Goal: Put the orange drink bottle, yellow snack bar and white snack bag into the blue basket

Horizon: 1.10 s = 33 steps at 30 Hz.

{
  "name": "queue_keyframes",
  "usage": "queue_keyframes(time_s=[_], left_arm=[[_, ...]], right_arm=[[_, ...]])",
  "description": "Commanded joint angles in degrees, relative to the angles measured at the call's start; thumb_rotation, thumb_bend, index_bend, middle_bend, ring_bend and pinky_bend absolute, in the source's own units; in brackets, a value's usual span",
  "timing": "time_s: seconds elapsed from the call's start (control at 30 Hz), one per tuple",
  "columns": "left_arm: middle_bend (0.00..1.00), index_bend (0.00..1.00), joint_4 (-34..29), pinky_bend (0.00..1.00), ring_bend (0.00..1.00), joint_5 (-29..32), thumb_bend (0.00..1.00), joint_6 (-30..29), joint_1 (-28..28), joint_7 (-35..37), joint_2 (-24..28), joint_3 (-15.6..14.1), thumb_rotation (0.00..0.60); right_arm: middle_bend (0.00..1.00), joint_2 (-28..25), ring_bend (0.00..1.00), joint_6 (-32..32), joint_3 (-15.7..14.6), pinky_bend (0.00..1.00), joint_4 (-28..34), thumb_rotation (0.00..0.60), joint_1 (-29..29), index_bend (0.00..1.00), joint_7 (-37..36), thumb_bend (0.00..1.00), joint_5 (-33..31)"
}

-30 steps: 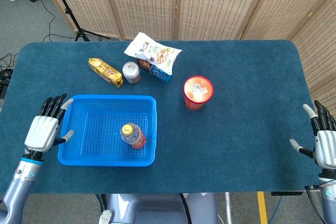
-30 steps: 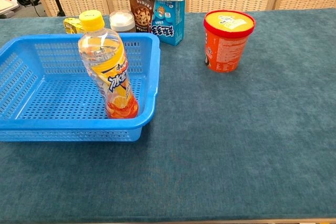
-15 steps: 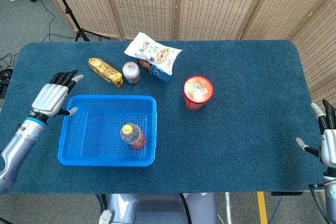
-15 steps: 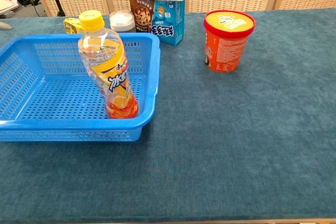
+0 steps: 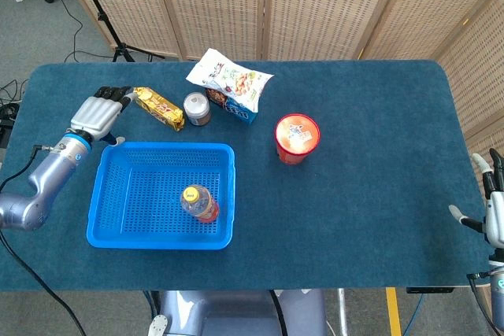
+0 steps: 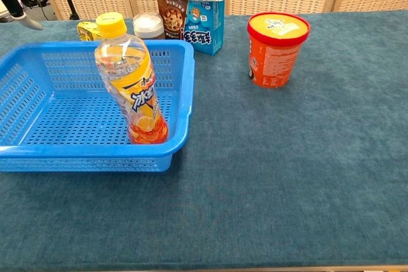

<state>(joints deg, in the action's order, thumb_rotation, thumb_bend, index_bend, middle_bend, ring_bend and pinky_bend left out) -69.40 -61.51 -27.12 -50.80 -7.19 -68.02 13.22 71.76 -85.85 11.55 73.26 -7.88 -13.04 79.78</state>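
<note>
Now the open-fingered, empty left hand (image 5: 98, 116) hovers just left of the shiny yellow snack bar (image 5: 157, 108), which slants away rightward.

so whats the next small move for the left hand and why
Probably ease the left hand a little to the right and close on the yellow snack bar: the orange drink bottle already stands in the blue basket, and the hand is open just beside the bar's end.
</note>
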Motion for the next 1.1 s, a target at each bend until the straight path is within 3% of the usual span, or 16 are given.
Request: queue_keyframes(time_s=[0.03, 0.7, 1.1], left_arm=[[0.0, 0.08, 3.62, 0.0, 0.0, 0.75, 0.22, 3.59, -2.72, 0.87, -1.5, -0.63, 0.6], [0.0, 0.11, 31.27, 0.0, 0.0, -6.07, 0.24, 13.84, -11.55, 8.41, -17.65, -2.34, 0.6], [0.0, 0.11, 42.83, 0.0, 0.0, -13.31, 0.25, 17.66, -16.67, 14.75, -28.22, -3.0, 0.6]], right_arm=[[0.0, 0.09, 0.0, 0.12, 0.07, 0.13, -0.18, 0.6, -0.05, 0.11, -0.2, 0.16, -0.11], [0.0, -0.04, 0.0, 0.99, 1.18, 0.13, -1.47, 0.6, 0.27, 0.11, -0.66, 0.16, -2.54], [0.0, 0.75, 0.0, 3.88, 1.77, 0.13, -4.36, 0.6, -0.1, 0.11, -2.28, 0.16, -4.8]])
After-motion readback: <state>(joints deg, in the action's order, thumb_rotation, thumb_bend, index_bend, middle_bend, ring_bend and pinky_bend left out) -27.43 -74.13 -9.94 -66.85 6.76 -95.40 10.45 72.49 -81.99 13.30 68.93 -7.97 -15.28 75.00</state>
